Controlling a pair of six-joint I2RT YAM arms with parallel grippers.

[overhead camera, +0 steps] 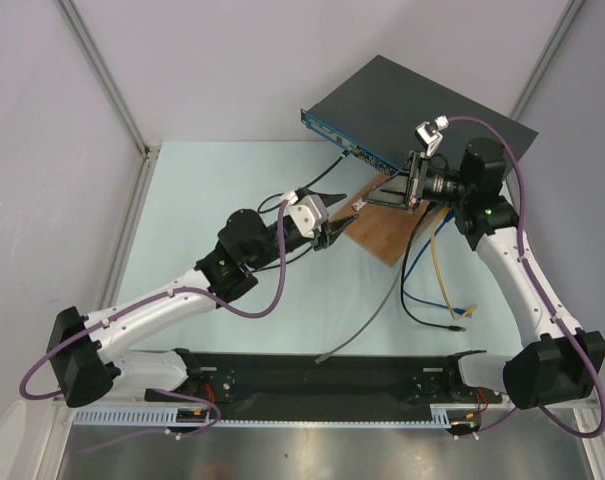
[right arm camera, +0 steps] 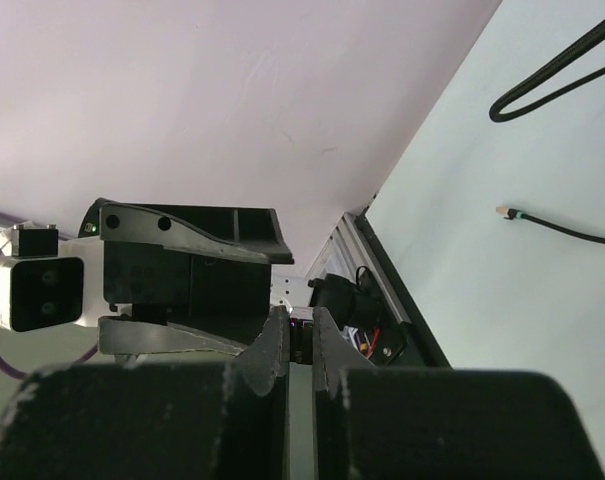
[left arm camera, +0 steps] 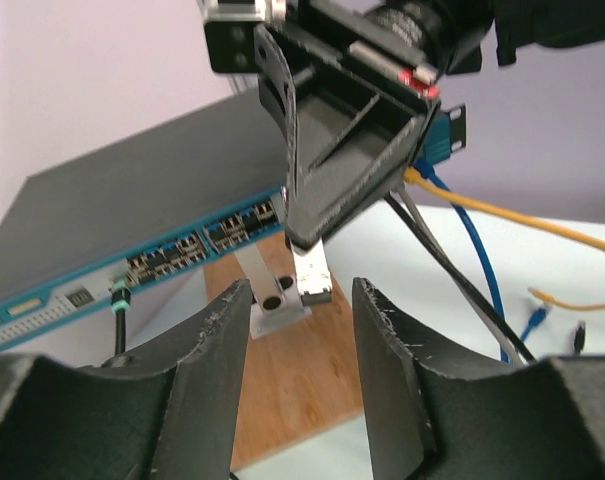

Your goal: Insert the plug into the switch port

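Observation:
The switch [overhead camera: 422, 108] is a flat black box at the back right, its blue socket face [overhead camera: 344, 145] turned toward the front left; this face also shows in the left wrist view [left arm camera: 172, 255]. My right gripper [overhead camera: 362, 203] is shut on a small silver plug [left arm camera: 312, 282] and holds it over the brown wooden board [overhead camera: 387, 232], short of the sockets. In the right wrist view its jaws [right arm camera: 300, 318] stand almost closed on the plug's thin body. My left gripper [overhead camera: 346, 217] is open and empty, and its fingers [left arm camera: 222, 330] flank the plug from the left.
A silver bracket [left arm camera: 270, 305] stands on the board beside the plug. A green-tipped black cable [left arm camera: 120, 298] is plugged into the switch face. Yellow [overhead camera: 440, 270], blue [overhead camera: 420, 298] and grey [overhead camera: 367, 320] cables lie loose on the table at right.

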